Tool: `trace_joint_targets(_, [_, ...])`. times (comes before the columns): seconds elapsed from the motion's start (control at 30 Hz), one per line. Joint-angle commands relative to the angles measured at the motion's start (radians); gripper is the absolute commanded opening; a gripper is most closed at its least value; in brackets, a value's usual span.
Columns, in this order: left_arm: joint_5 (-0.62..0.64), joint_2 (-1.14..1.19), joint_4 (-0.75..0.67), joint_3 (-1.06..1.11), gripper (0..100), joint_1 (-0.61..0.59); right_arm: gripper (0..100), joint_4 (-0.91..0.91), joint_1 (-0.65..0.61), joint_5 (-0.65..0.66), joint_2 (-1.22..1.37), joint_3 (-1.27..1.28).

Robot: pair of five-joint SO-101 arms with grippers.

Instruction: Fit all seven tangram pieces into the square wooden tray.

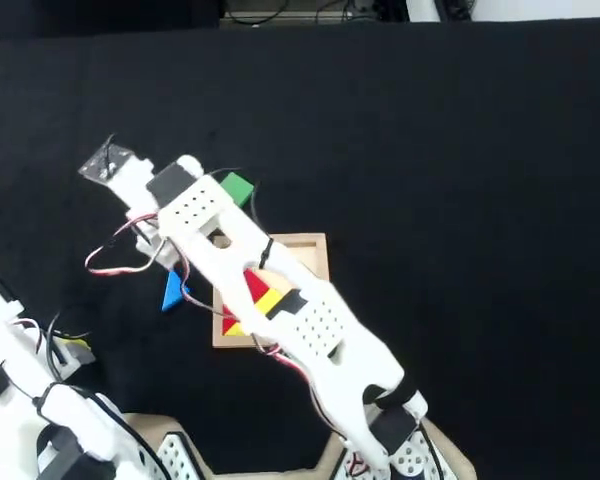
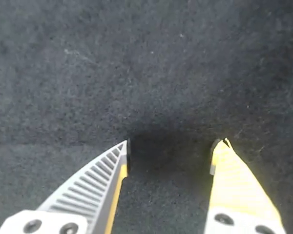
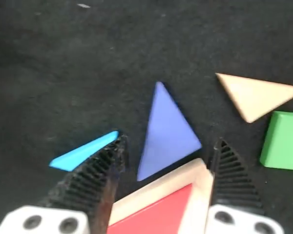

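Right gripper (image 3: pixel 170 141) gapes over the tray (image 3: pixel 198 173) corner and purple triangle (image 3: pixel 166 126); left gripper (image 2: pixel 173 142) gapes above black cloth (image 2: pixel 136 73).

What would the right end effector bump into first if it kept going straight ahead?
Probably the purple triangle. It lies right between the fingertips of the open right end effector, just past the tray corner. Depth is hard to judge, though.

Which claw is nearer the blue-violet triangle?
Right. The right claw hangs open over the blue-violet triangle, by the tray corner; the left claw is open over bare black cloth, away from it.
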Motion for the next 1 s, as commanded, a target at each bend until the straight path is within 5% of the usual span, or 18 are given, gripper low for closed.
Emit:
trace_joint_targets(0.0, [-0.002, -0.018, -0.011, -0.004, 28, 0.012, 26.6, 0.011, -0.011, -0.011, -0.012, -0.062])
trace_joint_targets(0.97, [-0.002, -0.018, -0.011, -0.002, 28, 0.013, 26.6, 0.098, 0.044, -0.012, 0.120, -0.199])
